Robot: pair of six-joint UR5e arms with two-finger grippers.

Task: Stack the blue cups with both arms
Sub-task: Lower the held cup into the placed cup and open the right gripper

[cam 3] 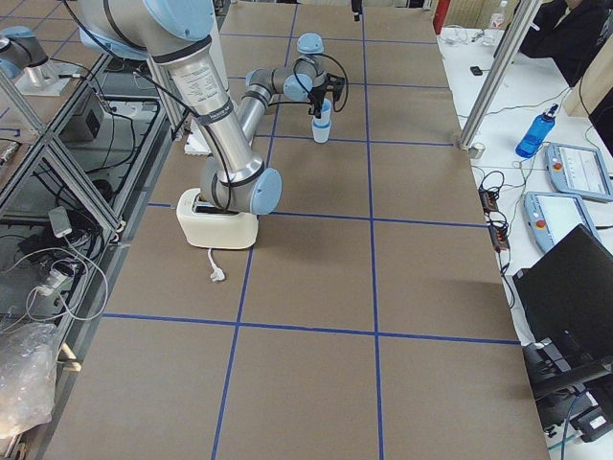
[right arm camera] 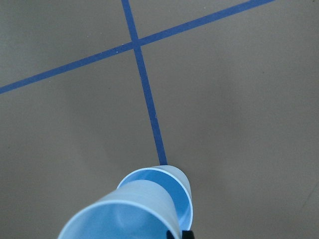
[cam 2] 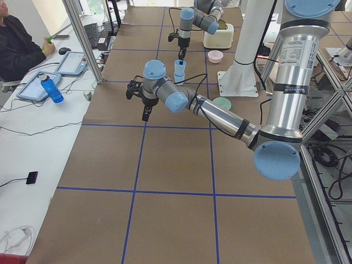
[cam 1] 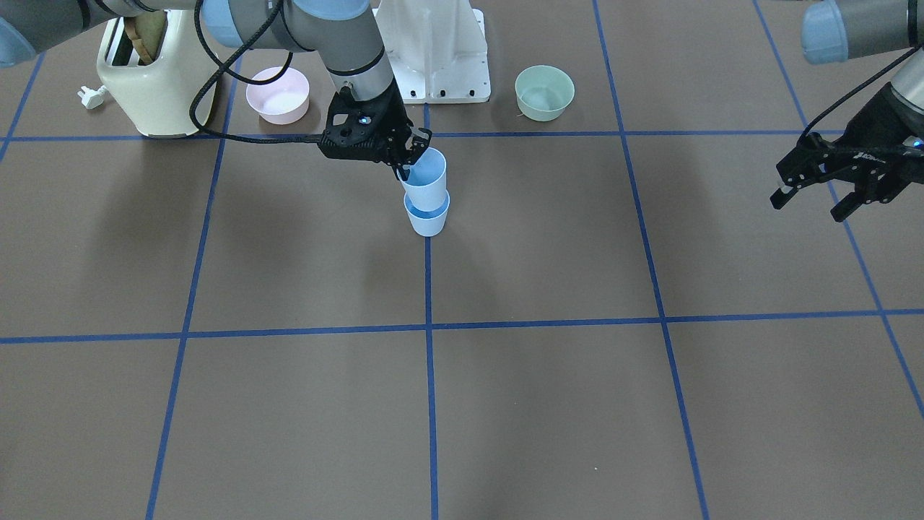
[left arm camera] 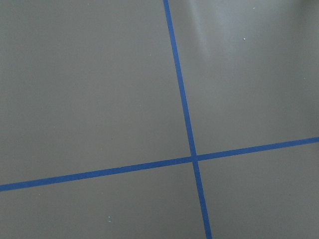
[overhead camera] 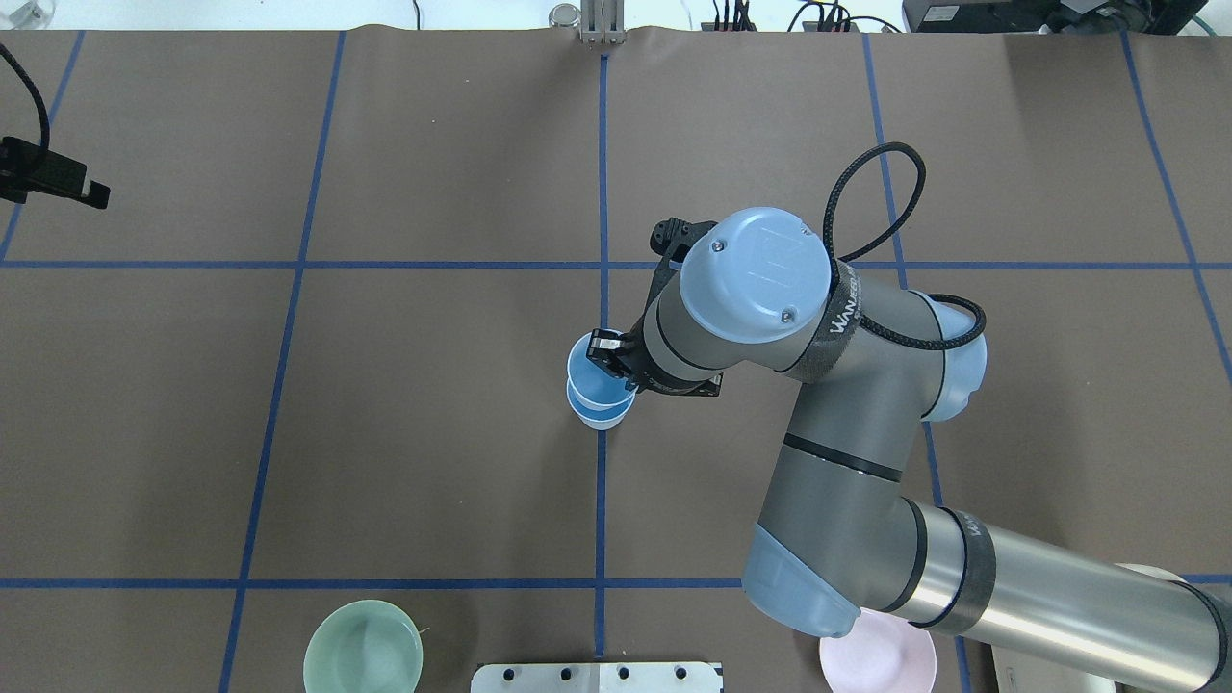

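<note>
1. The right gripper (cam 1: 404,172) is clamped on the rim of the upper cup (cam 1: 426,184). One finger sits inside the mouth and one outside the wall.
2. The upper cup stands mouth-up, and its base is sunk into the mouth of the lower cup (cam 1: 427,217). The lower cup rests on the counter (cam 1: 577,404), on a blue tape line (cam 1: 430,303).
3. Key relation: both cups' long axes run near vertical, one directly over the other. In the right wrist view the upper cup (right arm camera: 124,214) hides most of the lower cup (right arm camera: 182,191), leaving only a crescent of its rim. I cannot tell whether the upper cup is fully seated or leans slightly.
4. The gripper comes onto the rim from above, on the cup's right side in the top view. My judgement is that the way out is to let go and then rise straight up along the cup axis. Any sideways pull could tip the pair.
5. The left gripper (cam 1: 807,206) hangs with its fingers spread and holds nothing. It is well apart from the cups, over the open counter. The right arm is by far the nearer.
6. The stack looks close to done, with only the release remaining.
</note>
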